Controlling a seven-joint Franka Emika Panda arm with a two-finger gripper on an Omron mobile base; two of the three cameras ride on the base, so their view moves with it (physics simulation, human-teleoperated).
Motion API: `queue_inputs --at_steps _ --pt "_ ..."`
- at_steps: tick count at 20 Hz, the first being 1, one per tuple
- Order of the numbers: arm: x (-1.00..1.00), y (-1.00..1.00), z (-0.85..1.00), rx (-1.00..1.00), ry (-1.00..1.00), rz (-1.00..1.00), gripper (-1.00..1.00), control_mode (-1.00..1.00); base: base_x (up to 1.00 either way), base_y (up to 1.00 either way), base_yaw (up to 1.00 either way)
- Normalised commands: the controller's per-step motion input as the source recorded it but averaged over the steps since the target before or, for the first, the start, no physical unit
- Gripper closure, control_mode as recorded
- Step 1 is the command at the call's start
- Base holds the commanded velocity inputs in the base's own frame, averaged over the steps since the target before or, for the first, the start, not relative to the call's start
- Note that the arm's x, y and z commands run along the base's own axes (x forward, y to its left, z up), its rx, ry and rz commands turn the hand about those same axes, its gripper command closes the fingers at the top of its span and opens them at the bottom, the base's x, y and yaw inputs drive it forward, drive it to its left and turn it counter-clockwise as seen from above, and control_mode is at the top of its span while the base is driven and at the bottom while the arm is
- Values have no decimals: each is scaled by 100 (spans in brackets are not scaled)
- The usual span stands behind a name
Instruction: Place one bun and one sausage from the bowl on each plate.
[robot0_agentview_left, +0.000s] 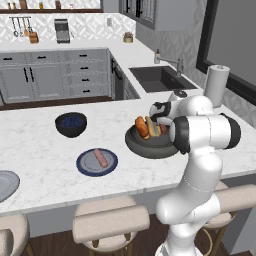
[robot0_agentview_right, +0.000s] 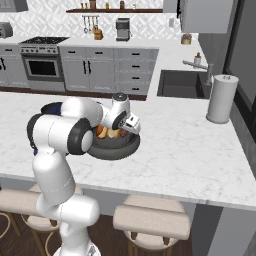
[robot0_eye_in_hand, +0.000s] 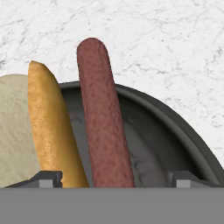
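Two dark fingertips (robot0_eye_in_hand: 48, 178) of the claw (robot0_eye_in_hand: 116, 179) stand wide apart at the six o'clock edge of the hand view, straddling a reddish-brown sausage (robot0_eye_in_hand: 103, 118) without gripping it. Just beside it, toward nine o'clock, lies an orange-crusted bun (robot0_eye_in_hand: 50, 131), both resting in the wide dark bowl (robot0_agentview_left: 142, 146) on the marble bench (robot0_agentview_left: 45, 145). At eight o'clock from the bowl sits the blue-rimmed plate (robot0_agentview_left: 86, 167) carrying another sausage (robot0_agentview_left: 101, 158); the light grey plate (robot0_agentview_left: 6, 184) lies farther toward nine o'clock.
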Motion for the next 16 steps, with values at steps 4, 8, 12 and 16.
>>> queue_inputs --at_steps 4,8,12,16 --pt "-9 0 6 0 -3 0 -100 -100 0 0 0" --pt "-21 52 26 -6 1 1 -100 -100 0 0 0" --pt "0 78 59 -15 5 0 -100 -100 0 0 0" --pt "13 65 8 -21 11 0 -100 -100 0 0 0"
